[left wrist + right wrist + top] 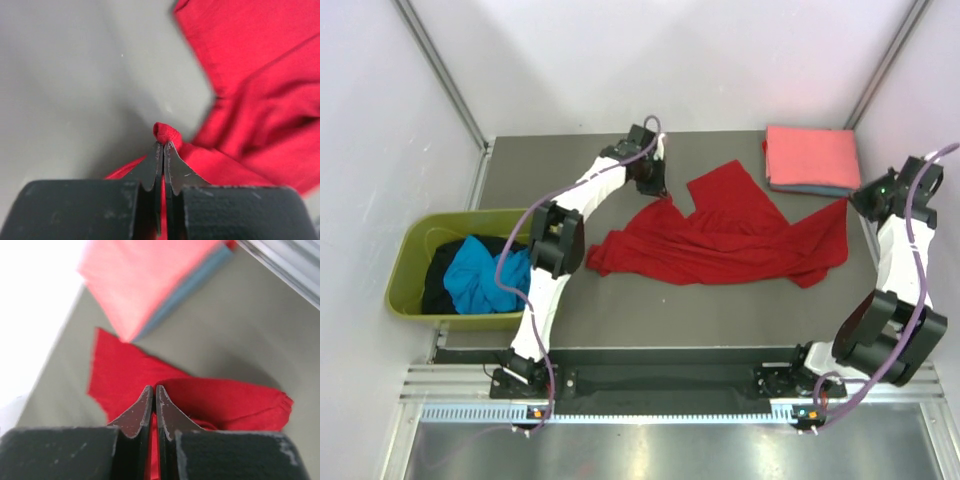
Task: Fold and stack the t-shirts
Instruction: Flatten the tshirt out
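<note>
A bright red t-shirt (pixel 720 232) lies crumpled and stretched across the middle of the table. My left gripper (pixel 661 192) is shut on the shirt's far-left corner; in the left wrist view a small red fold (pixel 166 133) pokes out past the closed tips of that gripper (pixel 163 145). My right gripper (pixel 855 203) is shut on the shirt's right corner, and red cloth (pixel 225 401) shows between and beyond its tips (pixel 154 389). A folded salmon-pink t-shirt (pixel 811 155) rests on a folded blue one (pixel 820 189) at the far right; both also show in the right wrist view, pink (pixel 145 280) over blue (pixel 196 284).
An olive-green tub (pixel 404 262) stands on the table at its left edge, holding a turquoise t-shirt (pixel 480 275) and a black one (pixel 440 280). White walls with metal posts enclose the table's back and sides. The grey table top (pixel 720 305) shows in front of the red shirt.
</note>
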You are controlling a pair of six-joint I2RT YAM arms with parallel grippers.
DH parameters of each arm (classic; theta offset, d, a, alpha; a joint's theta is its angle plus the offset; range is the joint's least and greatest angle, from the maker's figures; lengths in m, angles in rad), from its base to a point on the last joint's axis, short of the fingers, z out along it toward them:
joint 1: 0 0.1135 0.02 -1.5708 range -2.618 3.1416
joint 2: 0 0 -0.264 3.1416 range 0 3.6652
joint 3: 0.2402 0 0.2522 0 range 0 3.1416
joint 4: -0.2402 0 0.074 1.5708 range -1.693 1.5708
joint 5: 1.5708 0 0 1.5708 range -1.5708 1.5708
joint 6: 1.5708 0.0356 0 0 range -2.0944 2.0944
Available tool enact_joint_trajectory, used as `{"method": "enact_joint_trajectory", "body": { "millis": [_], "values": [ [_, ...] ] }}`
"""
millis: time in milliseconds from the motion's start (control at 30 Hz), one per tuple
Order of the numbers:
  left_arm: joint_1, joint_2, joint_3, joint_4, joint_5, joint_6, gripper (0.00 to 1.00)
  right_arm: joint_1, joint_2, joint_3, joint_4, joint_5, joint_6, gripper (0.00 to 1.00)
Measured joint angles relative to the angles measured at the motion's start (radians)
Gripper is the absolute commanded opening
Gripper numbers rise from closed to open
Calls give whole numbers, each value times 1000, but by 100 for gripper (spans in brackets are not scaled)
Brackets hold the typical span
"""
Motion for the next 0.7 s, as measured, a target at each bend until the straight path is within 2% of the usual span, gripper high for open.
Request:
{"method": "enact_joint_trajectory", "body": {
  "millis": [167, 433, 567, 633, 700],
  "values": [
    [43, -223, 81, -73, -42, -97, 0, 26, -69, 216, -110, 26, 16, 0],
    [282, -734, 211, -38, -57, -260, 0, 11, -109, 748, -171, 135, 37, 0],
    [293, -903, 219, -24, -27, -294, 0, 6, -181, 833, -188, 174, 38, 0],
    [290, -949, 222, -24, 0, -304, 0, 3, -169, 953, -232, 168, 31, 0],
    [290, -974, 202, -12, 11, -309, 0, 3, -189, 980, -220, 158, 24, 0]
  ]
}}
